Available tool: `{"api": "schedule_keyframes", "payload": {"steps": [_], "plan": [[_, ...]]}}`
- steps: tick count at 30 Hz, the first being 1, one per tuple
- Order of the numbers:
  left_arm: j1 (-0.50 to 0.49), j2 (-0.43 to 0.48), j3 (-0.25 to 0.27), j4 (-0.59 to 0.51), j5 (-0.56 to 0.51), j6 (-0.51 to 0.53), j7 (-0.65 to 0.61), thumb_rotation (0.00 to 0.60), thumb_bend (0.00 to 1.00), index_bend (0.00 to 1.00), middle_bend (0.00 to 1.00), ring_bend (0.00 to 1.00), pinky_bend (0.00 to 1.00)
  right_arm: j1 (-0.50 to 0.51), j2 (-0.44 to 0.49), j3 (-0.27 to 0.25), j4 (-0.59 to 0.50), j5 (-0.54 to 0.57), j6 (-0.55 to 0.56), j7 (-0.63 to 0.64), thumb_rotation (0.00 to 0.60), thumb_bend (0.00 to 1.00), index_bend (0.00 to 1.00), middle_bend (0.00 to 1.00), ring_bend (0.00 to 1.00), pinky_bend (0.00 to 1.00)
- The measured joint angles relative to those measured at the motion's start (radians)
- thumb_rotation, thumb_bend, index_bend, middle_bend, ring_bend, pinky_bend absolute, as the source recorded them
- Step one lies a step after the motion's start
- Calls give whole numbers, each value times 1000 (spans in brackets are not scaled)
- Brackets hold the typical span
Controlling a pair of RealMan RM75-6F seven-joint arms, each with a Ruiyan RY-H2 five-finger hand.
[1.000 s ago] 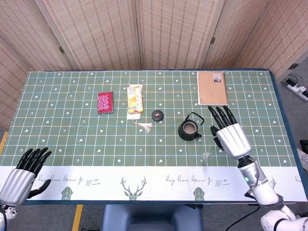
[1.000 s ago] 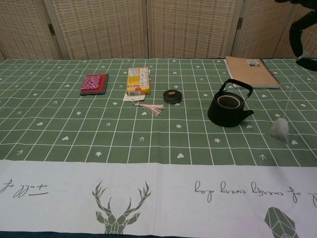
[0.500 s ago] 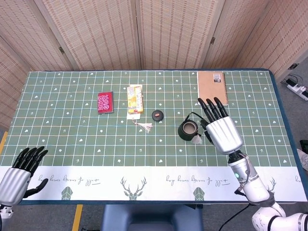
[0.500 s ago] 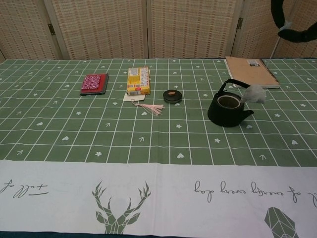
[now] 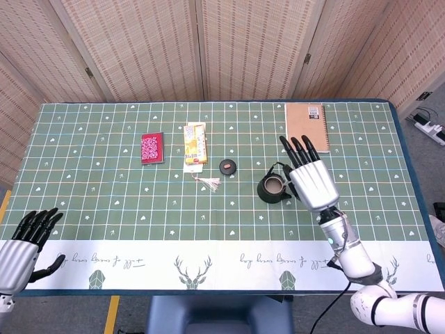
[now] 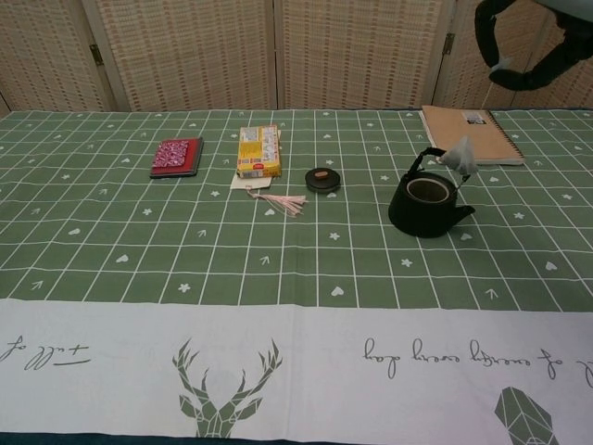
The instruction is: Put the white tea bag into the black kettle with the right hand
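The black kettle (image 5: 273, 186) (image 6: 428, 199) stands lidless on the green checked cloth, right of centre, with liquid showing inside. The white tea bag (image 6: 460, 158) hangs in the air on a thin string, just above the kettle's right rim beside the handle. My right hand (image 5: 311, 177) (image 6: 523, 46) is raised over the kettle's right side and holds the string, with its fingers stretched forward; in the head view it hides the bag. My left hand (image 5: 24, 247) hovers at the near left table edge, fingers apart, holding nothing.
The small round kettle lid (image 5: 227, 166) (image 6: 322, 179) lies left of the kettle. Further left are a yellow box (image 5: 195, 143) with a tassel (image 6: 283, 202) and a red patterned wallet (image 5: 151, 147). A brown spiral notebook (image 5: 306, 126) lies behind the kettle.
My right hand has moved left and away from me, carrying the tea bag from low at the kettle's right up to just over its right rim. The left hand has barely moved.
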Motion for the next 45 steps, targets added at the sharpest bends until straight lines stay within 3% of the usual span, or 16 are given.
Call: {"api": "schedule_keyframes", "payload": {"steps": [15,45], "plan": [[-1,4,-3,4,-10,-6,-13,600,281,0,0,36,34,57,-70,-7,92,60,-31,-4,600,397,578,0,0,0],[-2,6,-10,-5,-21,-9,-12,600,281,0,0,37,33,131,-113,-1,147,163,-53,-30,600,397,581,0,0,0]]}}
